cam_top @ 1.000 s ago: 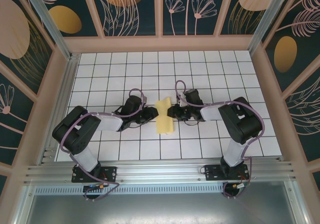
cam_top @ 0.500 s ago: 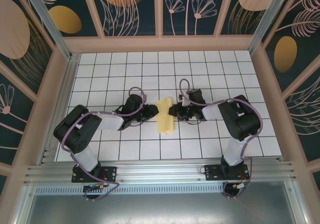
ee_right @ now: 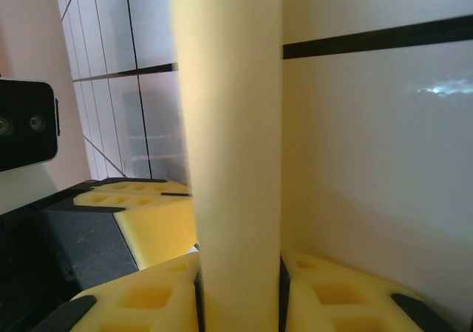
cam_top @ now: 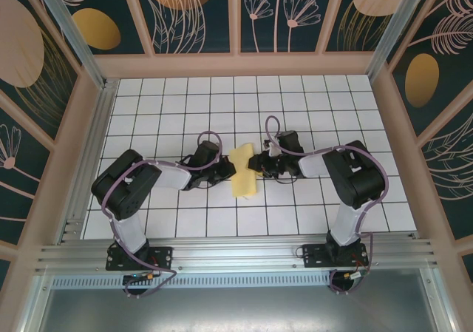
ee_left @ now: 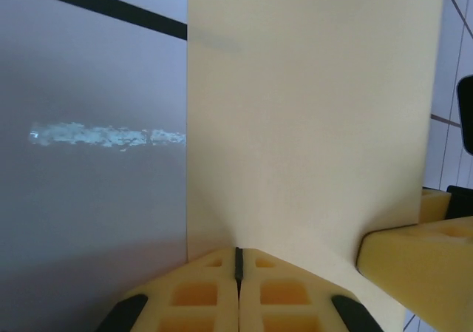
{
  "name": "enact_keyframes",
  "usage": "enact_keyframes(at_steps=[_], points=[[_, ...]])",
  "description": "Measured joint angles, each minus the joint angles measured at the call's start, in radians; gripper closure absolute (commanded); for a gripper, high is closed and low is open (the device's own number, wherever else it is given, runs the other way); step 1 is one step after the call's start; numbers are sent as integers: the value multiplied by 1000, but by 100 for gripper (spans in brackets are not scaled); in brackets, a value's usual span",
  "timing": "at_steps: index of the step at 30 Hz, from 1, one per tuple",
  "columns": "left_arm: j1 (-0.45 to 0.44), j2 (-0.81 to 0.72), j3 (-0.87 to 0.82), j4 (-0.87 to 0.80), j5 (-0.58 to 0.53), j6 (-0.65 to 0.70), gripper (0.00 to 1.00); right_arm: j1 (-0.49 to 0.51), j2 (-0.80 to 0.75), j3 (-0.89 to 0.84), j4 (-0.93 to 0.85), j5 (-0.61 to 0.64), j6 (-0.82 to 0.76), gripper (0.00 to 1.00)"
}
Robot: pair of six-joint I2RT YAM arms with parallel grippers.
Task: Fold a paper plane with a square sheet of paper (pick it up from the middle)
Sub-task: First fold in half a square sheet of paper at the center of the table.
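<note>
The square sheet of paper [cam_top: 242,171], pale yellow and folded into a narrow standing strip, sits mid-table between both grippers. My left gripper [cam_top: 228,171] is at its left side. In the left wrist view the left gripper [ee_left: 238,249] is shut, pressing down on the paper [ee_left: 310,125] with the pad tips. My right gripper [cam_top: 256,162] is at the paper's right side. In the right wrist view the right gripper [ee_right: 239,262] stands open, with a rounded fold of paper [ee_right: 229,125] rising between its foam fingers [ee_right: 148,295].
The table [cam_top: 177,110] is white tiles with black grid lines, walled by a wooden frame [cam_top: 236,64]. A metal rail [cam_top: 236,254] runs along the near edge. A foam finger of the right gripper [ee_left: 421,262] shows beside the paper in the left wrist view.
My left gripper has shut at the paper's left side and its arm has shifted right. The right gripper's jaws have widened around the fold. The paper stays in place.
</note>
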State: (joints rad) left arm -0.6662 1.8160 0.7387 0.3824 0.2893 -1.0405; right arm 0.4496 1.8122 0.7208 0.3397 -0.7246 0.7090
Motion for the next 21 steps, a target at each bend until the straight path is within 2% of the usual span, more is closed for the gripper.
enact_keyframes(at_steps=[8,15,18,21], points=[[-9,18,69,-98,-24,44,100,4,-68,25,-115,91,-24,41],[-15,18,89,-134,-36,65,100,63,-108,143,-379,374,-105,39],[-15,18,94,-145,-37,71,100,115,-108,200,-450,459,-133,39],[-15,19,97,-150,-37,71,100,161,-95,252,-494,520,-153,43]])
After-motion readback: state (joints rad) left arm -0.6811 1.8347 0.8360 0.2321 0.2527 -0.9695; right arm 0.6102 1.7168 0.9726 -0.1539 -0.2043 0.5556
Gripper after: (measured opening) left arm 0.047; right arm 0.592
